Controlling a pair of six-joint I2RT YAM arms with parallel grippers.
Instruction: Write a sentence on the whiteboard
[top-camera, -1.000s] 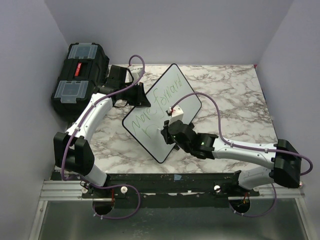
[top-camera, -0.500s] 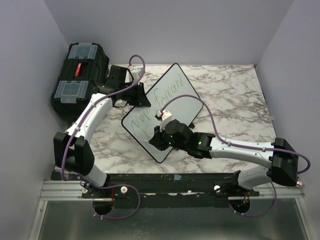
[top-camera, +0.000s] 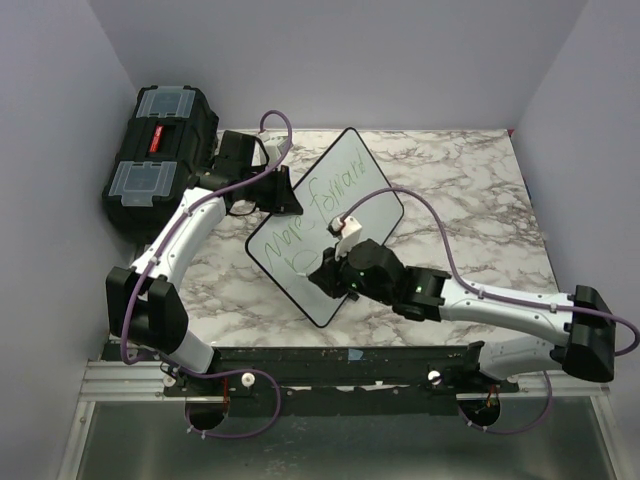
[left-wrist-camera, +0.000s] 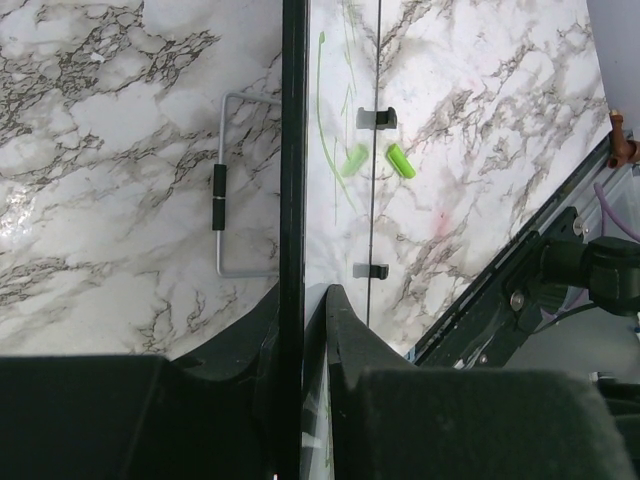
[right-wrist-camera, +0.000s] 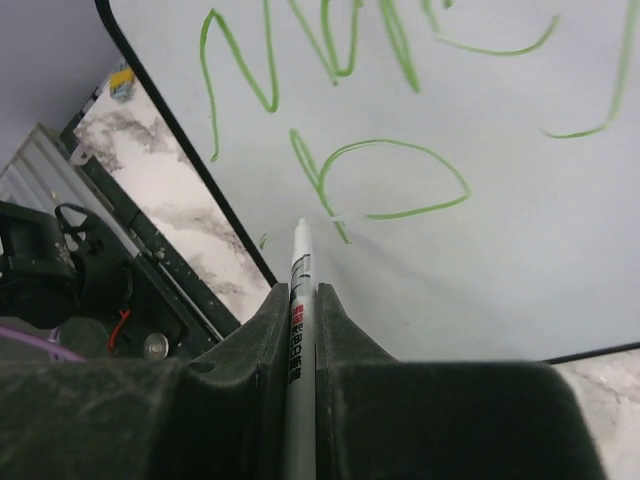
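Marble top (top-camera: 470, 190): R gripper (right-wrist-camera: 300, 296) + marker (right-wrist-camera: 300, 245) further right on whiteboard (right-wrist-camera: 500, 250)

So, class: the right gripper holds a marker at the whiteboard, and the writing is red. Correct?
No: the writing is green, as the right wrist view shows. The right gripper does hold a marker at the whiteboard.

You see soft, even light from overhead, with no hard glare. In the top view the worktop (top-camera: 470, 190) is bright and sharp, and faint shadows lie under the arms toward its near edge. In the wrist views the left gripper (left-wrist-camera: 303, 292) and right gripper (right-wrist-camera: 302, 290) are dark, blurred masses. The whiteboard (right-wrist-camera: 480, 250) looks dull blue-grey, and the sentence (right-wrist-camera: 392, 143) reads crisp.
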